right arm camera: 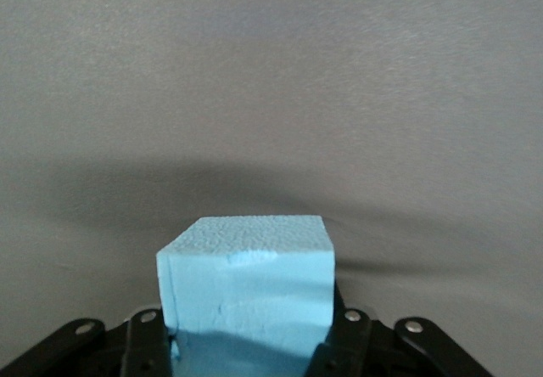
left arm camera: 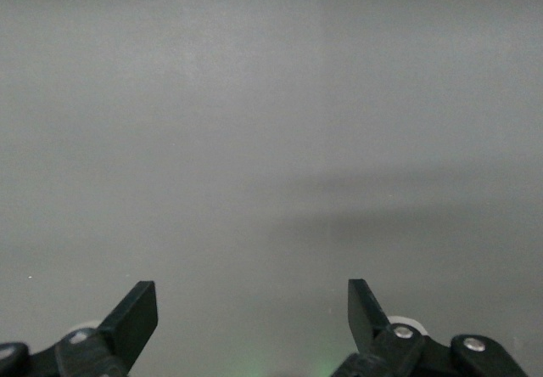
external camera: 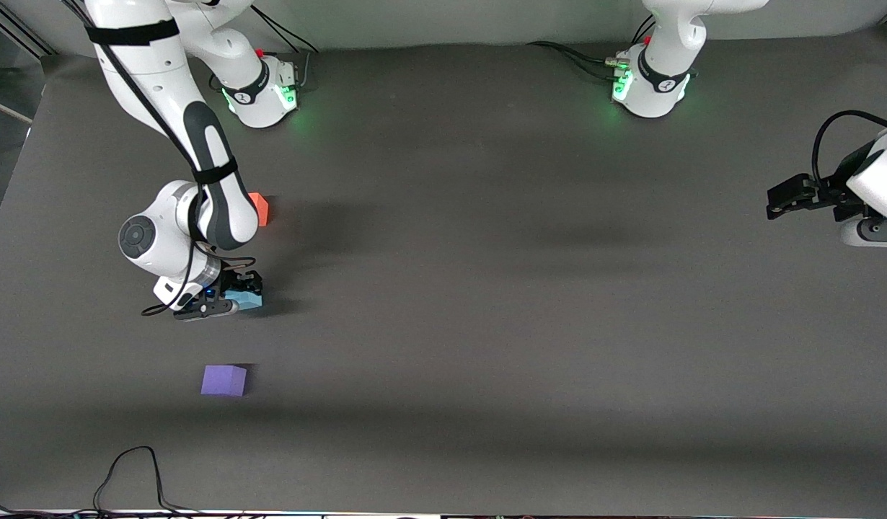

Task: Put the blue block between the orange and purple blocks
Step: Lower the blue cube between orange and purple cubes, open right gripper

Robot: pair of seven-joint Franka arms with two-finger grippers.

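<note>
Fingers of the right gripper (external camera: 223, 301) sit against two opposite faces of the blue block (external camera: 246, 294), letting go of it, as the right wrist view shows with the block (right arm camera: 246, 296) filling the gap between them. Gripper and block are low over the table (external camera: 487, 288), at the right arm's end. The block is a cube, so it has no long axis; one flat face points up and its edges look roughly square to the table's edges.

It lies between the other two cubes: the orange block (external camera: 259, 209), farther from the front camera and partly hidden by the right arm, and the purple block (external camera: 224, 380), nearer to that camera. All three are apart from one another, with bare table around each.

At the other end of the table the left gripper (external camera: 779, 202) waits, its fingers (left arm camera: 136, 317) spread wide with nothing between them.
</note>
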